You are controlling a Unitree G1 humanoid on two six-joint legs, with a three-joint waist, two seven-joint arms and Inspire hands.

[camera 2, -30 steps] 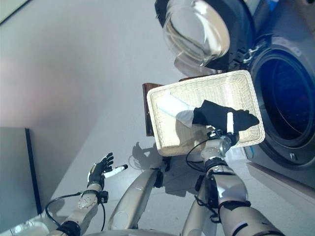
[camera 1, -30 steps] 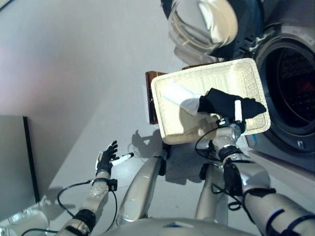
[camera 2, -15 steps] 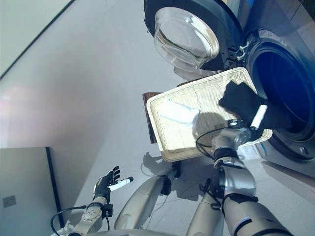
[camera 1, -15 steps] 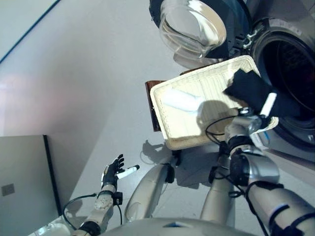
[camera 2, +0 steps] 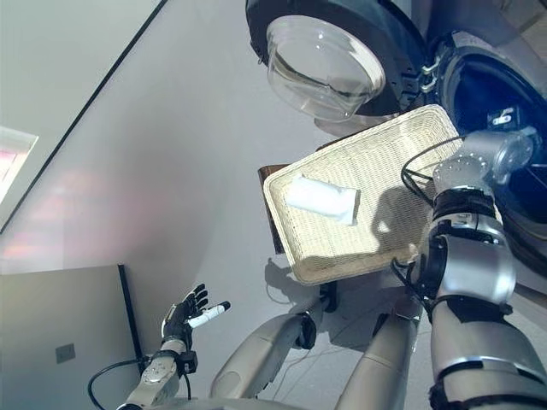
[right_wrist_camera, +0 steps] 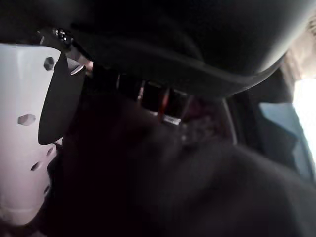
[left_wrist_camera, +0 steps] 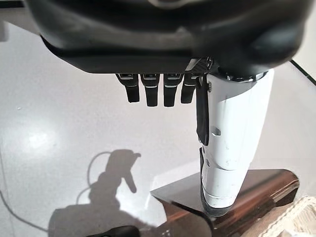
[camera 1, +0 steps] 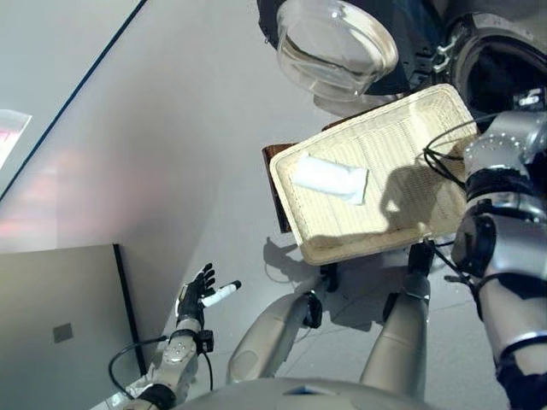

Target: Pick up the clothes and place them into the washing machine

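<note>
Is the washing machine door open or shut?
Open: the glass door is swung aside and the dark drum opening is exposed.

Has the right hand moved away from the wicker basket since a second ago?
Yes. The right hand was over the wicker basket with the dark garment; it has gone past the basket's rim into the washing machine drum.

No legible text, labels, brand marks, numbers or signs found in any view. Checked: washing machine (camera 2: 479,77) front and door, wicker basket (camera 1: 402,184) with white cloth (camera 1: 331,177), floor, and white thumb covers in both wrist views. Nothing readable on any of these surfaces.
</note>
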